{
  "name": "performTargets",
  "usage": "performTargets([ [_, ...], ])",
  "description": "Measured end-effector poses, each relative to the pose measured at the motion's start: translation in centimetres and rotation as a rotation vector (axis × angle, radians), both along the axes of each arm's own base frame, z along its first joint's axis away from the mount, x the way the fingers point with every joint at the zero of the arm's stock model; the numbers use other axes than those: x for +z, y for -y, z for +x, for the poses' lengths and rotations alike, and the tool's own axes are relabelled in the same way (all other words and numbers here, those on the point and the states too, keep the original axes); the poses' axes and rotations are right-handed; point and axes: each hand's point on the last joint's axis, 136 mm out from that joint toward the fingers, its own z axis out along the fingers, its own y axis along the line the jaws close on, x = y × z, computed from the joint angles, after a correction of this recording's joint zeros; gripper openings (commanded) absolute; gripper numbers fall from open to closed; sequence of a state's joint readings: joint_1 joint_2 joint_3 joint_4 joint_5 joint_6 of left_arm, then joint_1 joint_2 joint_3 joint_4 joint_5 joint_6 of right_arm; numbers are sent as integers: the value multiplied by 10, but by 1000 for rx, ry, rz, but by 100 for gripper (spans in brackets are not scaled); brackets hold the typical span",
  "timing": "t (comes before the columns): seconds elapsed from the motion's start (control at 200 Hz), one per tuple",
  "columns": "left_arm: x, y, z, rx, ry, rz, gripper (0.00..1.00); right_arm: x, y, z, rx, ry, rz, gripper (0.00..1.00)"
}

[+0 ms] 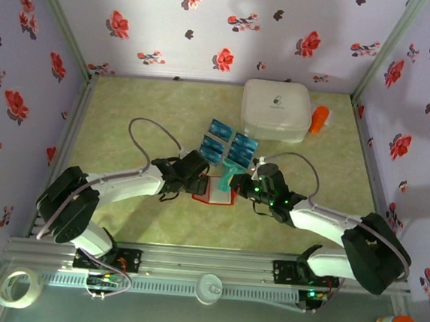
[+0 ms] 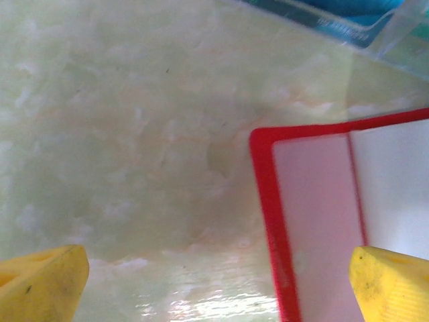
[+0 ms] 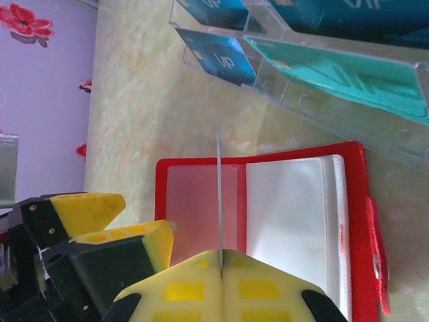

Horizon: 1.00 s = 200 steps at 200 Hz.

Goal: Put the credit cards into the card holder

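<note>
here our right end effector (image 3: 221, 268) clenches one credit card (image 3: 219, 181) edge-on over the open card holder (image 3: 295, 215), centre frame; our left end effector (image 2: 218, 288) hangs released over its corner.

Counter (image 2: 134, 134) is seen as smooth and glossy, marbled pale green, with glare at 6 o'clock in the left wrist view. Card holder (image 3: 358, 201) cover is noted as red and matt; its inner pockets are clear to frosted plastic film. Credit cards (image 3: 348, 74) are marked as glossy blue and teal plastic, kept in a clear hard plastic rack (image 3: 395, 137). One credit card (image 3: 219, 188), pinched edge-on in the right hand (image 3: 220, 268), is read as thin and stiff. Fingers (image 2: 40, 285) of the left hand (image 2: 214, 288) are logged as matt yellow plastic, dark-specked. White box (image 1: 275, 110) is smooth plastic. Rail (image 1: 191, 263) at 6 o'clock is ribbed bare metal.
</note>
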State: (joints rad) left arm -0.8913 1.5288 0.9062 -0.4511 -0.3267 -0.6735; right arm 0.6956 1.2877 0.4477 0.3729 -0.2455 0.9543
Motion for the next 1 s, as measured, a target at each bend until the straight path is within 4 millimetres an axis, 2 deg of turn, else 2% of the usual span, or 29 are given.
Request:
performTargets([
  [0.32, -17, -15, -5, 14, -12, 69, 100, -17, -16, -3, 43, -9, 3, 0],
  [0.505, -29, -24, -9, 18, -28, 113, 100, -20, -18, -1, 46, -2, 9, 0],
  [0.725, -33, -29, -10, 23, -29, 136, 100, -23, -22, 0, 50, 4, 13, 0],
  [1.0, -37, -31, -11, 23, -36, 145, 100, -40, -28, -1, 68, -15, 3, 0],
])
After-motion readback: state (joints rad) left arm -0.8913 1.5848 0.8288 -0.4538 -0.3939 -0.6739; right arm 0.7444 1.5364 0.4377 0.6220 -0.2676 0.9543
